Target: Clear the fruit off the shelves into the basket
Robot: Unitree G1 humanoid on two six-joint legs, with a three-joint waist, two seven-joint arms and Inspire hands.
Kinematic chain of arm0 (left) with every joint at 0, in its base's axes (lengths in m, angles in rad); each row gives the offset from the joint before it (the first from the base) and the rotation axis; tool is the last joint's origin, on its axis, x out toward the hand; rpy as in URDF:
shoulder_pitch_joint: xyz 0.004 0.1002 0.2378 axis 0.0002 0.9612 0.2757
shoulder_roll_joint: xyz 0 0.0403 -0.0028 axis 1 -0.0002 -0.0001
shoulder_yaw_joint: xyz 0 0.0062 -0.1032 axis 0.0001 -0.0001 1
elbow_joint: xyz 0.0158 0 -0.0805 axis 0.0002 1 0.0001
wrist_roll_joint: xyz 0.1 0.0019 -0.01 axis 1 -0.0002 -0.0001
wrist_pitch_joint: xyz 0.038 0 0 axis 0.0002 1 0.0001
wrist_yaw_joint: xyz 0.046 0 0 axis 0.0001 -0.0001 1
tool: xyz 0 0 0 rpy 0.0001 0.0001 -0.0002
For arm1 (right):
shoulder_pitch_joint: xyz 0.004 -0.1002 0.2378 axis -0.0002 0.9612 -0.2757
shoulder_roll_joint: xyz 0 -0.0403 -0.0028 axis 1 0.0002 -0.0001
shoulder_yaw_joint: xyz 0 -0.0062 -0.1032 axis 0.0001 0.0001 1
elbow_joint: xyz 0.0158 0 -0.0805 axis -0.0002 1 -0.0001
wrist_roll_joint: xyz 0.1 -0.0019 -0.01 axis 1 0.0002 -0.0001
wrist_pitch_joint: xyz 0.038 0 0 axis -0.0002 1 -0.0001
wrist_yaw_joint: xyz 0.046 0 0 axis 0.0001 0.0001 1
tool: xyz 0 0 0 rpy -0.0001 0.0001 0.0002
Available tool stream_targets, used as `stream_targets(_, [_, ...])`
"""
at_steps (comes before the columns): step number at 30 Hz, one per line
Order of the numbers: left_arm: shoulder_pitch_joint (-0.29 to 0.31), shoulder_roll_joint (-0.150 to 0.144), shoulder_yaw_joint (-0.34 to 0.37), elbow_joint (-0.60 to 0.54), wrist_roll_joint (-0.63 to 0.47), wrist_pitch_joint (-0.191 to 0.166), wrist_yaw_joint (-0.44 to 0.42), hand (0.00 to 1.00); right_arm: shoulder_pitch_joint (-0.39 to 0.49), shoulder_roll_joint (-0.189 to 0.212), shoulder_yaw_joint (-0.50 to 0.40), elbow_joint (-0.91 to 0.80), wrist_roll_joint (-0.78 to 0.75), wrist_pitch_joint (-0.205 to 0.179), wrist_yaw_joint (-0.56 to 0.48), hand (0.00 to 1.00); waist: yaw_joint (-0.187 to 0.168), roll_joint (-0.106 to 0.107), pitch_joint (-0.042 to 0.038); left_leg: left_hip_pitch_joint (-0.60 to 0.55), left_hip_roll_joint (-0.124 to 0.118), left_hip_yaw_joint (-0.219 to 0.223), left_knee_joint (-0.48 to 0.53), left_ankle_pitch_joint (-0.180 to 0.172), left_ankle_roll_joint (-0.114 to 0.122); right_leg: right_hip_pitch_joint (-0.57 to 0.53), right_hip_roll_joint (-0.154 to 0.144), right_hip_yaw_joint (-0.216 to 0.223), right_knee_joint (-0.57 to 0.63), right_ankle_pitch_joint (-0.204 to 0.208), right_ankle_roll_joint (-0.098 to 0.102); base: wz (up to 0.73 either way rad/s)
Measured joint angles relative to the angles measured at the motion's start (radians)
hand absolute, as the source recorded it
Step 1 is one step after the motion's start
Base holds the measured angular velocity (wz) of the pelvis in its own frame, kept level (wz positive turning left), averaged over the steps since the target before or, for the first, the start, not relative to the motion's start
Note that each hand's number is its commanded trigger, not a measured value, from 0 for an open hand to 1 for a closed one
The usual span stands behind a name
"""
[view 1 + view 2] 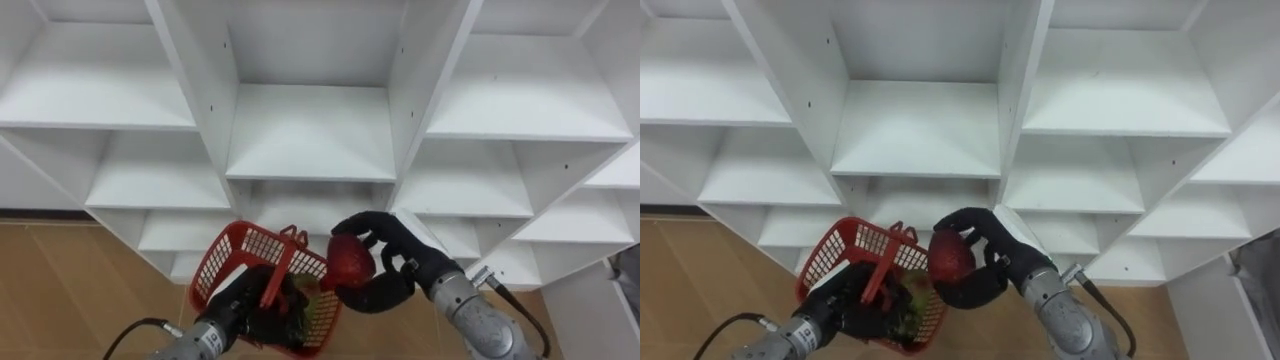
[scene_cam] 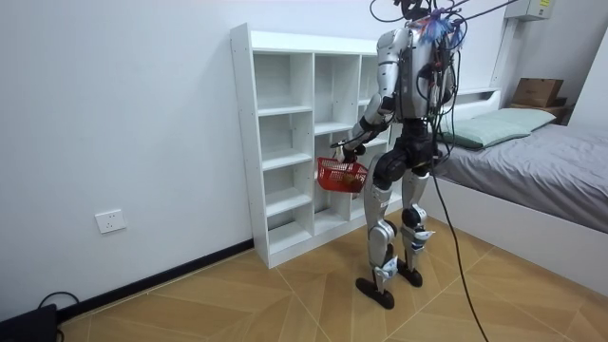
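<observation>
Left robot hand (image 1: 258, 308) partly hides basket (image 1: 238, 246) contents

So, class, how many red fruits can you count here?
1: the red fruit in the right hand, beside the red basket that the left hand holds. The basket may hide more.

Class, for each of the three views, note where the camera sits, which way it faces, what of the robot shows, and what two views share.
Left eye view: on the robot's head, looking down at the white shelves; left hand gripping the red basket, right hand round a red fruit.
Right eye view: beside it, same aim, same hands.
Room view: standing in the room, facing the shelves; whole robot standing.
Eye views share one scene, slightly offset.
</observation>
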Motion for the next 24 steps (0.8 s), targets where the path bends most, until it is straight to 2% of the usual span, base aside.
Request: stream_targets(24, [-0.011, -0.01, -0.001, -0.033, -0.004, 0.0, -0.026, 1.0, -0.001, 0.001, 0.04, -0.019, 0.004, 0.001, 0.052, 1.0, 0.002, 0.005, -0.0021, -0.017, 0.001, -0.001, 0.005, 0.0, 0.0, -0.016, 0.0, -0.003, 0.004, 0.001, -0.001, 0.0])
